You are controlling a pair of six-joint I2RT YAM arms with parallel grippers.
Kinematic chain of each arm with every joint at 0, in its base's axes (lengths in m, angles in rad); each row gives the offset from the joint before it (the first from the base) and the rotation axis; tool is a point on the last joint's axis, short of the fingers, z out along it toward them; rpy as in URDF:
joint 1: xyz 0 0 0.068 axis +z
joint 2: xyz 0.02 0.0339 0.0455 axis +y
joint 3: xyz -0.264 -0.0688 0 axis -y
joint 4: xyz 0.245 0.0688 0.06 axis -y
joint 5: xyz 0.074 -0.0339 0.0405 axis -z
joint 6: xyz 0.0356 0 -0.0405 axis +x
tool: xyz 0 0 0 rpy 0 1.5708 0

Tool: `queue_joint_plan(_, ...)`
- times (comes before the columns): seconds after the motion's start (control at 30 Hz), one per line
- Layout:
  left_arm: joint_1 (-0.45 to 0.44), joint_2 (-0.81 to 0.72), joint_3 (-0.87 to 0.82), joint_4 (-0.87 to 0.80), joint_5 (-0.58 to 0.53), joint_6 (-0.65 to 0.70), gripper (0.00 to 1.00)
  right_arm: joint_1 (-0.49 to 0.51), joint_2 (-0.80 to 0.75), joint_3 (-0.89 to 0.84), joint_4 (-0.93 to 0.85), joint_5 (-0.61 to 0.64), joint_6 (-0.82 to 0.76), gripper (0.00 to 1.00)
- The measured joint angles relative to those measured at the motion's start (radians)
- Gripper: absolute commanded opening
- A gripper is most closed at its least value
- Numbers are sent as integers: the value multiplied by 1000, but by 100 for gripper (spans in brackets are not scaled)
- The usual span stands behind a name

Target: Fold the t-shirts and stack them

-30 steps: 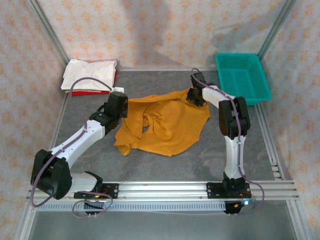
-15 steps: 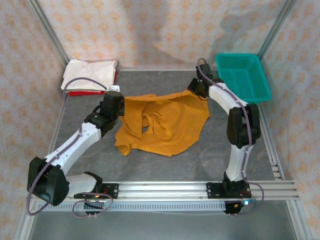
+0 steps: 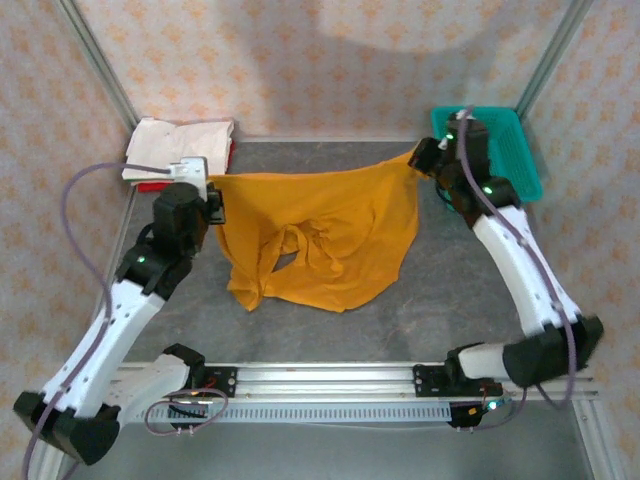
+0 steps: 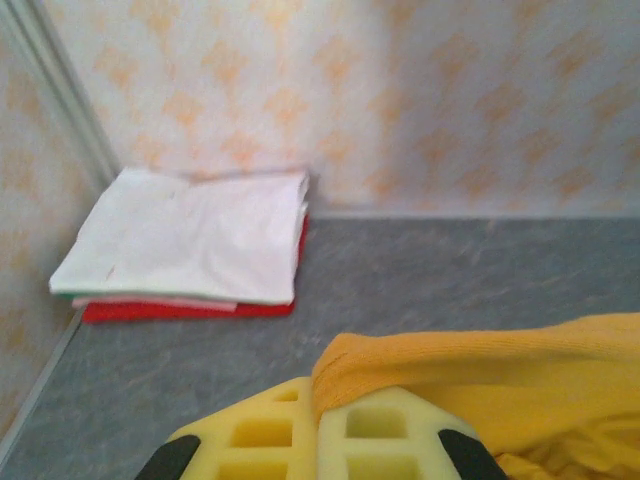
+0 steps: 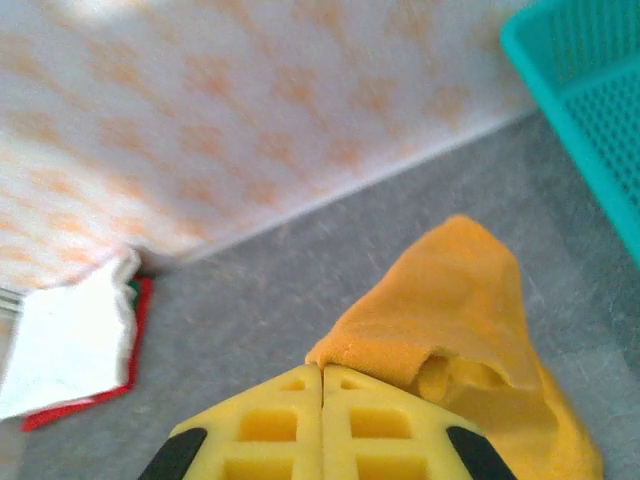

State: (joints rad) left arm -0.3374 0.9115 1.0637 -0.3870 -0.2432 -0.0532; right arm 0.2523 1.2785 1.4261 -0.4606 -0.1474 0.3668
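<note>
The mustard-orange t-shirt [image 3: 320, 215] hangs by its top edge, pulled taut between the two pincers, and its lower part trails onto the table [image 3: 450, 290] between and nearer than them. The left gripper [image 3: 212, 190] is clenched on one top corner and the right gripper [image 3: 424, 158] on the other. Beyond and to the left of the left pincer a folded white t-shirt [image 4: 190, 235] lies on a red t-shirt [image 4: 190, 311]. A teal basket [image 3: 510, 140] sits just to the right of the right pincer.

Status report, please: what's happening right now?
Left claw and right claw shut on orange t-shirt, stretched between them. Folded stack back-left. Nothing in the way.
</note>
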Motion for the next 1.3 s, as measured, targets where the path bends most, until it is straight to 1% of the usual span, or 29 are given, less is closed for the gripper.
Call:
queue_joint_plan(0.17, 0, -159, 91, -76, 187, 11, 0, 0, -291, 18, -51, 21, -67, 0)
queue_joint_plan(0.27, 0, -241, 159, -133, 302, 14, 0, 0, -414, 64, -103, 21, -98, 0)
queue_joint_plan(0.4, 0, -283, 311, -204, 415, 20, 0, 0, -534, 150, -188, 21, -122, 0)
queue_joint_plan(0.47, -1, -283, 379, -218, 460, 21, 0, 0, -562, 222, -238, 30, -134, 0)
queue_joint_plan(0.53, -1, -282, 421, -230, 489, 21, 0, 0, -557, 306, -285, 49, -147, 0)
queue_joint_plan(0.6, -1, -269, 463, -252, 496, 24, 0, 0, -526, 398, -327, 78, -165, 0)
queue_joint_plan(0.67, -1, -235, 513, -267, 472, 33, 0, 0, -469, 495, -354, 110, -187, 0)
queue_joint_plan(0.73, -1, -177, 569, -284, 410, 48, 0, 0, -375, 607, -362, 144, -205, 0)
queue_joint_plan(0.8, -1, -108, 610, -286, 341, 69, 0, 0, -269, 690, -356, 153, -216, 0)
queue_joint_plan(0.87, 0, -24, 618, -278, 258, 102, 0, 0, -154, 731, -329, 156, -222, 0)
queue_joint_plan(0.93, 22, 64, 615, -274, 219, 127, 0, 0, -39, 721, -295, 154, -223, 0)
queue_joint_plan(1.07, 113, 272, 556, -198, 205, 145, 0, 0, 193, 634, -195, 121, -218, 0)
queue_joint_plan(1.1, 135, 320, 527, -171, 205, 145, 0, 0, 248, 610, -179, 104, -211, 7)
queue_joint_plan(1.13, 163, 372, 489, -142, 208, 140, 0, 0, 311, 583, -166, 77, -205, 16)
queue_joint_plan(1.17, 192, 420, 444, -112, 212, 131, 0, 0, 368, 549, -146, 40, -195, 20)
queue_joint_plan(1.23, 252, 505, 339, -57, 212, 110, 0, 3, 436, 454, -102, -38, -175, 22)
queue_joint_plan(1.3, 300, 565, 247, -27, 208, 95, 0, 16, 449, 317, -49, -100, -160, 27)
